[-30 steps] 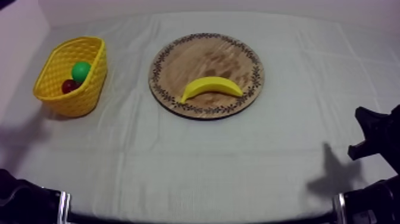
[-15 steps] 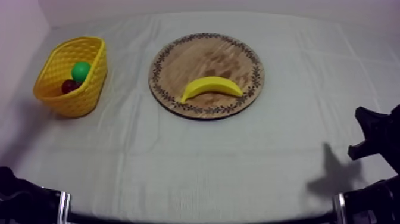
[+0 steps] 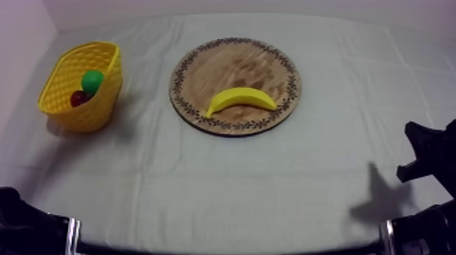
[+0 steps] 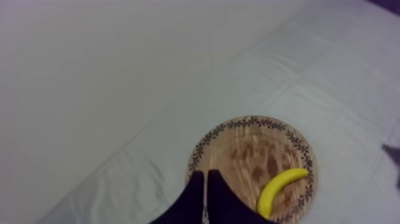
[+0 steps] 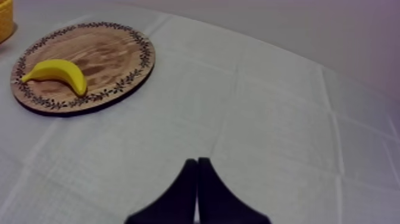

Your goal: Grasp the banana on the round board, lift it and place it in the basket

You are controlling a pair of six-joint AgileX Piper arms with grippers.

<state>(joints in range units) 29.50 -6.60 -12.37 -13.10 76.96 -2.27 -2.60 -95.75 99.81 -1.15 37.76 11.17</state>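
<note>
Our left end effector [image 4: 204, 196] clenched, facing board [image 4: 250, 152] with banana [image 4: 280, 187]; right end effector [image 5: 197, 179] clenched over counter [image 5: 268, 119]. From above we see basket [image 3: 102, 105], board's 9 o'clock, holding small red fruit [image 3: 79, 98].

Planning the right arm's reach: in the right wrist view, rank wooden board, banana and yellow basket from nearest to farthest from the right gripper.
1. wooden board, its rim closest to the right gripper.
2. banana, lying on the board.
3. yellow basket, beyond the board.

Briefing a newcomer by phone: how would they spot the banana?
Find the round wooden board mid-table. The banana lies alone on its near half. It is curved, smooth yellow, unlike the woven yellow basket farther left.
</note>
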